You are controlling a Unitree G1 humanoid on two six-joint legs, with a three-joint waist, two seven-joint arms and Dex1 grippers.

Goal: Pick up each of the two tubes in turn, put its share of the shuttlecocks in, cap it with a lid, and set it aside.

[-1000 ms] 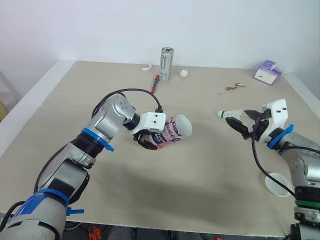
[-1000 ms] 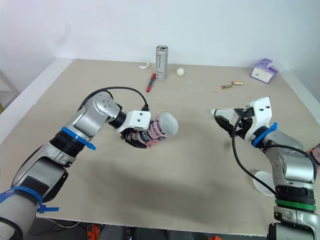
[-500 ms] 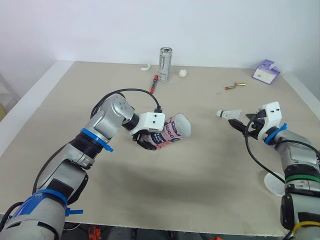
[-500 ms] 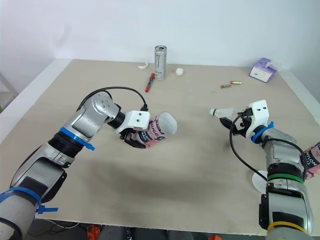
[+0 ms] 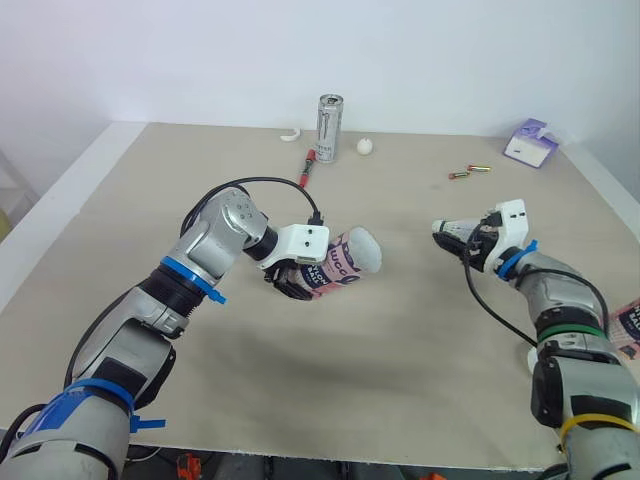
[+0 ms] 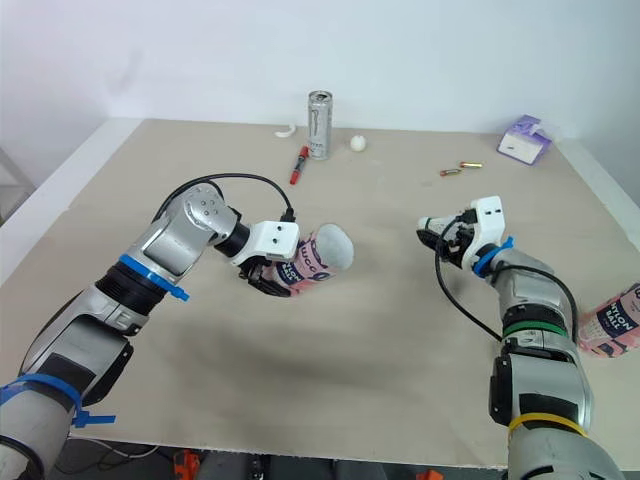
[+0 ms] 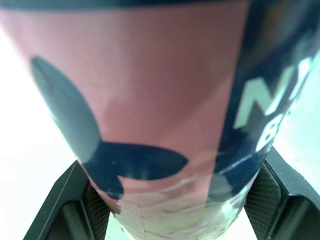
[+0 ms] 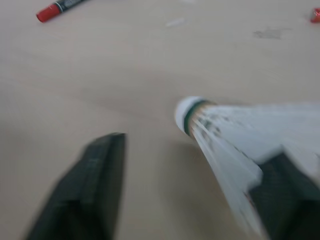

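My left gripper (image 5: 298,278) is shut on a pink and navy tube (image 5: 345,260), held above the table's middle with its open mouth toward the right. The tube's wall (image 7: 160,100) sits between the black pads (image 7: 95,205) in the left wrist view. At the right, my right gripper (image 5: 468,240) is open and low over the table, around a white shuttlecock (image 5: 448,229). The shuttlecock (image 8: 225,130) lies between the fingers (image 8: 95,185) in the right wrist view, its feathers against one finger, its cork clear of the other. A second pink tube (image 6: 615,320) lies at the right edge.
At the back stand a silver can (image 5: 332,128), a red marker (image 5: 311,166), a small white ball (image 5: 366,146) and a white curved piece (image 5: 291,135). Two small batteries (image 5: 466,173) and a purple box (image 5: 527,143) lie at the back right.
My right gripper drew back, then came in low around the shuttlecock, which now lies between its fingers. The left arm and its tube have stayed put.
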